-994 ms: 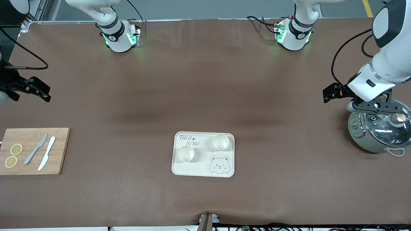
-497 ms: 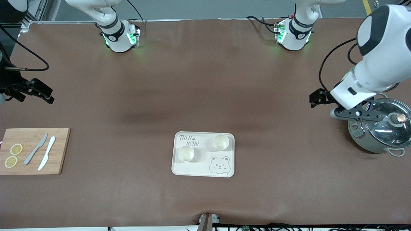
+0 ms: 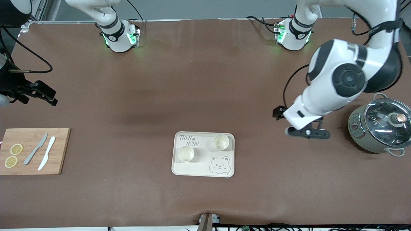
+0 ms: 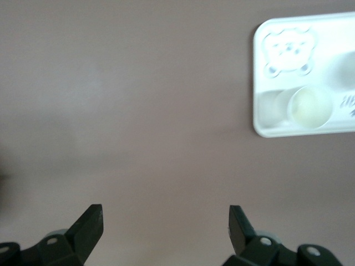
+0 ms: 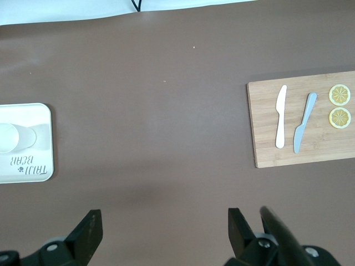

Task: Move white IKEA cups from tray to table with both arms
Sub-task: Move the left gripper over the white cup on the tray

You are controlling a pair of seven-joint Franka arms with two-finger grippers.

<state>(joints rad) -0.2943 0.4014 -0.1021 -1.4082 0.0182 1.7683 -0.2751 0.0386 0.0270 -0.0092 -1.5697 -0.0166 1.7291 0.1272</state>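
A: How far along is this?

B: As far as I can judge, nothing is done yet. Both white IKEA cups sit on the tray (image 3: 204,171): one cup (image 3: 186,153) beside the "TAIJI BEAR" lettering, toward the right arm's end, and the other cup (image 3: 221,142) a little farther from the front camera, toward the left arm's end, above the bear drawing. Neither cup stands on the table (image 3: 205,80) itself.

A: And the grippers?

B: The left gripper (image 3: 307,132) hangs over bare mat between the tray and the lidded pot (image 3: 379,128), fingers spread wide and carrying nothing. In the left wrist view its fingertips (image 4: 91,221) stand well apart over brown mat, with the tray and a cup off to one edge.

A: The right one?

B: The right gripper (image 3: 40,94) is over the mat at the right arm's end of the table, above the bamboo cutting board (image 3: 61,150) side, well apart from the tray. It is also spread and empty. Its wrist view takes in the board with two knives and two lemon slices, plus one end of the tray.

A: So what's left?

B: Everything, by my reading: each arm has to reach a cup, grasp it, lift it and set it down on the mat.
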